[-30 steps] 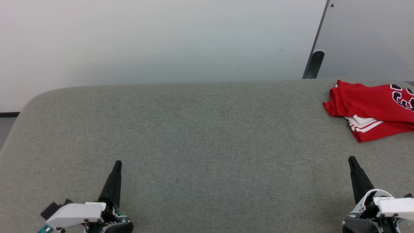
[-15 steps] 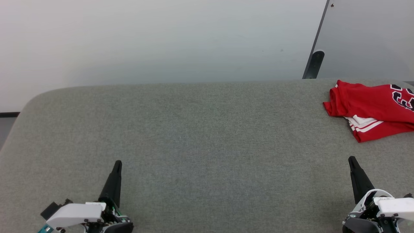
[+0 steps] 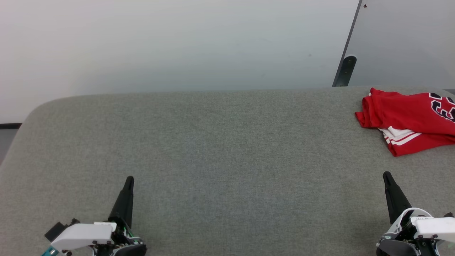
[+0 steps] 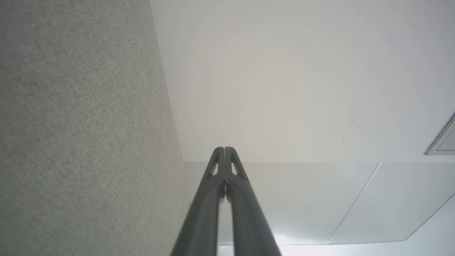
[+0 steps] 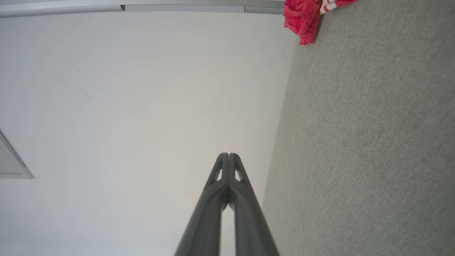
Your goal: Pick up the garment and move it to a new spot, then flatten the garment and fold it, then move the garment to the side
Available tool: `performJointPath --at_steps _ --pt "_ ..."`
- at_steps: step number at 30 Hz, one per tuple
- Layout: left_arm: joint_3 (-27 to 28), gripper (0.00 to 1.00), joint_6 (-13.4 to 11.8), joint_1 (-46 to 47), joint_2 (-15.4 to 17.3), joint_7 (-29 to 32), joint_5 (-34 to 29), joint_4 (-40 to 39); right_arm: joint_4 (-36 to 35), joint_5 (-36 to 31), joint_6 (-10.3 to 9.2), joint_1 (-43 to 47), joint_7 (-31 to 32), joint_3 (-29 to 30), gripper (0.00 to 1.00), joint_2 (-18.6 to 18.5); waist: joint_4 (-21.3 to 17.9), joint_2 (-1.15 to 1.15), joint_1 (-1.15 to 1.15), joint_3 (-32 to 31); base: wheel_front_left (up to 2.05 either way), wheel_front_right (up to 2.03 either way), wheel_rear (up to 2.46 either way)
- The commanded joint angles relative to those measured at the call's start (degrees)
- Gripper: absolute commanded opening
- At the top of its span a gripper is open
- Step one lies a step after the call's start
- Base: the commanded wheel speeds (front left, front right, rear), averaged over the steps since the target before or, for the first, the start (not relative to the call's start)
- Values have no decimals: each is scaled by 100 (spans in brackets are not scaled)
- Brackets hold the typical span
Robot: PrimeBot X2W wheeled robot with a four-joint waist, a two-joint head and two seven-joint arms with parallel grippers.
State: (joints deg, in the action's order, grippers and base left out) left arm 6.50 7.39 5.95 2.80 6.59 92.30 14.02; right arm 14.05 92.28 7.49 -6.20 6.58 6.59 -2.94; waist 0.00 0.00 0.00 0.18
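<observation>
The garment (image 3: 408, 117), a red jersey with white striped trim and part of a black number, lies folded at the far right of the grey table (image 3: 220, 153), cut off by the frame edge. A corner of the garment (image 5: 302, 17) also shows at the top of the right wrist view. My left gripper (image 3: 129, 179) rests at the lower left, shut and empty, its fingertips pressed together (image 4: 224, 149). At the lower right my right gripper (image 3: 386, 175) is shut too, holding nothing, tips together (image 5: 228, 155), well short of the garment.
The table's fabric top has a rounded far-left corner (image 3: 39, 106). A pale wall (image 3: 177, 42) stands behind it, with a grey panel and dark post (image 3: 346, 71) at the back right.
</observation>
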Motion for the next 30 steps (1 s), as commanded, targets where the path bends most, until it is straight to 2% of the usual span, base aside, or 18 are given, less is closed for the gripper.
performJointPath --at_steps 1,30 --pt "15 0 19 58 3 16 15 10 4 25 0 -8 12 -7 0 23 0 0 0 0 0 0 0" --pt "13 0 19 58 3 13 17 10 4 26 0 -8 11 -6 0 23 0 0 0 0 0 0 0"
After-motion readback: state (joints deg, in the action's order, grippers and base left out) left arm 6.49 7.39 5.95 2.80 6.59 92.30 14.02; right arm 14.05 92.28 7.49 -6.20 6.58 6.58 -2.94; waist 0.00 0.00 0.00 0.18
